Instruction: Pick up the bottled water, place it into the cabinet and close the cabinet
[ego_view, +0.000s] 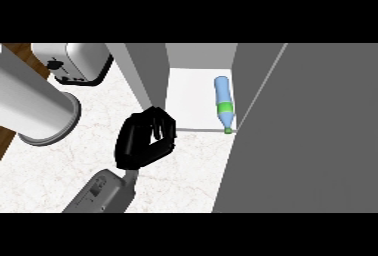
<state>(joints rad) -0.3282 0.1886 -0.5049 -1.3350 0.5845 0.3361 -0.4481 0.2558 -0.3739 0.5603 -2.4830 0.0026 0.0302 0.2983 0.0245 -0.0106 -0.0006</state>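
Observation:
The bottled water (223, 95), pale blue with a green label and green cap, lies on its side on the white floor of the cabinet (192, 100), cap toward me and close to the right door. My left hand (145, 140) is over the counter just in front of the cabinet. Its fingers are curled and hold nothing, and the fingertips (157, 111) touch the lower edge of the grey left side wall of the cabinet. The wide grey right door (310, 130) stands open and fills the right side. My right hand is out of sight.
A silver toaster (74, 62) stands at the back left. A large steel cylinder (37, 107) stands upright on the pale marble counter (74, 165) at the left. A wooden strip (22, 52) runs along the far left edge.

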